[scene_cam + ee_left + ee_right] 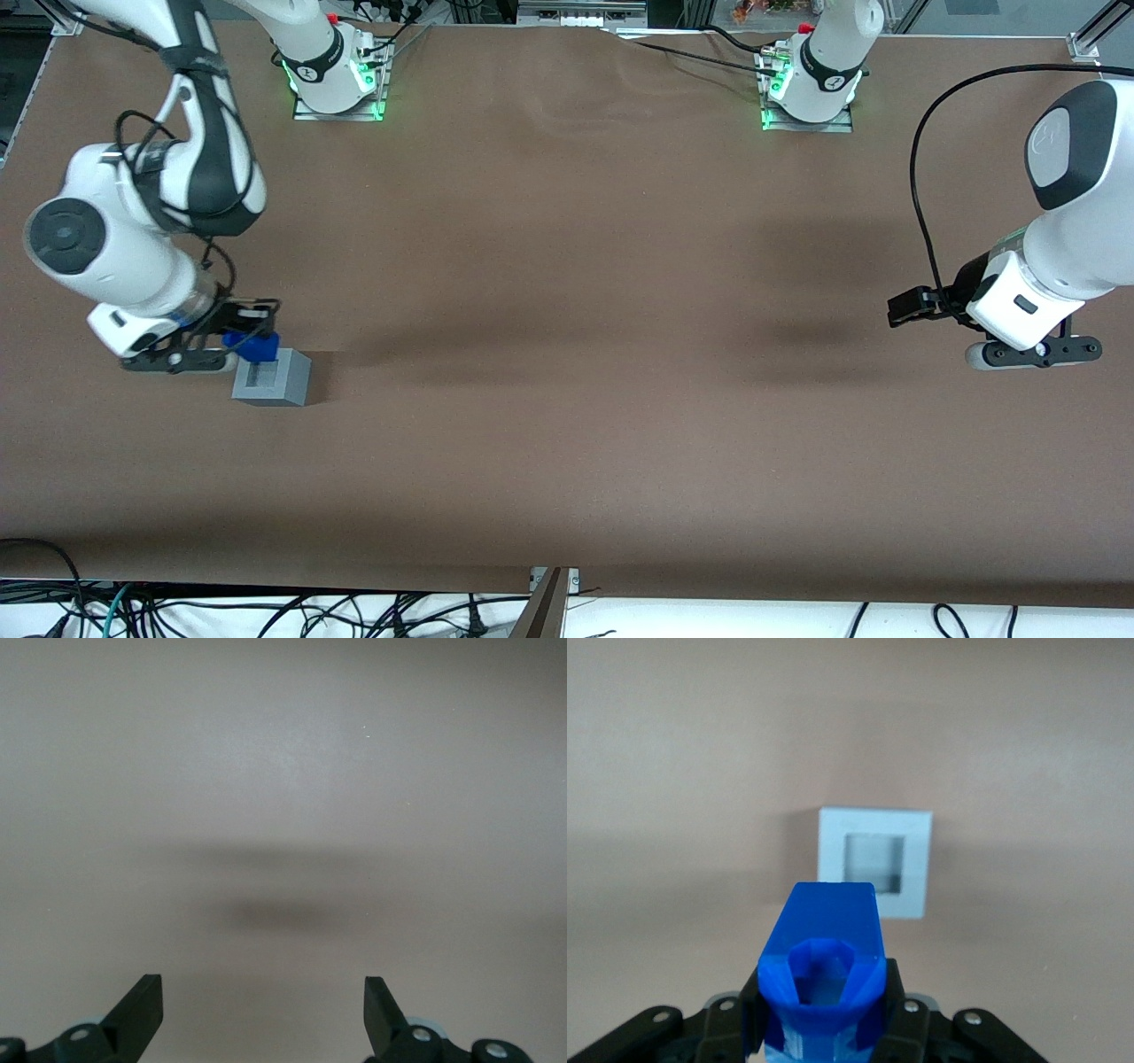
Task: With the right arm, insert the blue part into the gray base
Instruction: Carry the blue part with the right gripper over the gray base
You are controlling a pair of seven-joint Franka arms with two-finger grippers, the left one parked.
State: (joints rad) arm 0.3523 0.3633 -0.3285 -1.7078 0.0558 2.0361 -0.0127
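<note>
The right arm (pixel 133 221) holds its pincer (pixel 252 341) above the brown table (pixel 567 354), its 2 fingers (pixel 897 1010) closed on the blue block (pixel 257 346). The block hangs clear of the table. Just beside and below the pincer sits the gray cube (pixel 273 379), its square recess (pixel 874 862) facing up; the block is above the cube's edge, not in the recess.

Front view: high above the brown table (pixel 567 425), looking steeply down. Right wrist view: close, down past the gripper (pixel 821 1014) holding the blue part (pixel 824 970) toward the gray base (pixel 874 861), both shared with front view.
</note>
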